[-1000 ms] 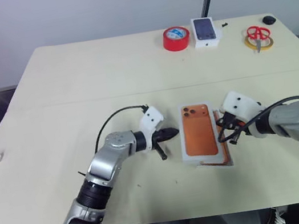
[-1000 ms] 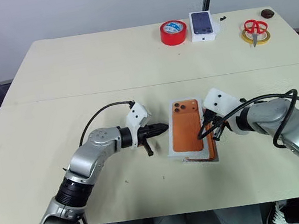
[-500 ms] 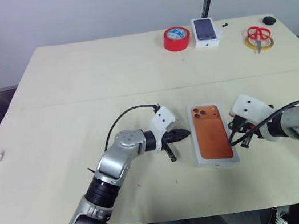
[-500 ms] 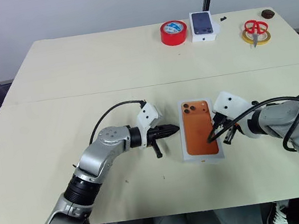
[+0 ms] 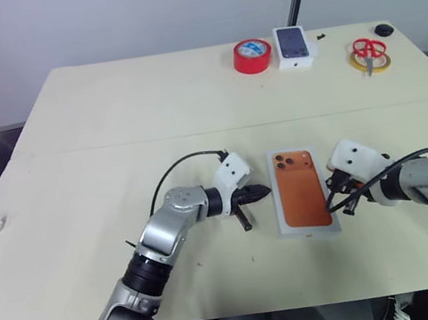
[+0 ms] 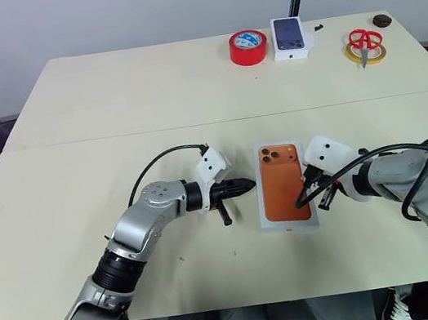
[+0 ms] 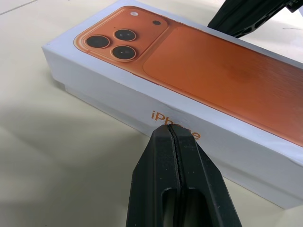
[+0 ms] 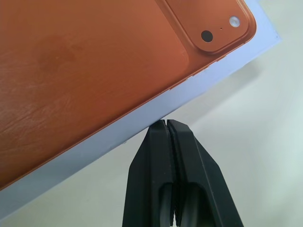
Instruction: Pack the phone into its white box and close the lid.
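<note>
The lid [image 5: 302,191], orange phone picture up, sits over the white box near the front of the table [image 5: 106,113], between the two hands. The left hand [image 5: 263,193] and right hand [image 5: 337,198] are both pinched shut on nothing, tips at the lid's long sides. An uneven push from either could skew the lid or slide the box. The left wrist view shows a step low on the side wall — possibly not fully seated — unseen from the head views.
</note>
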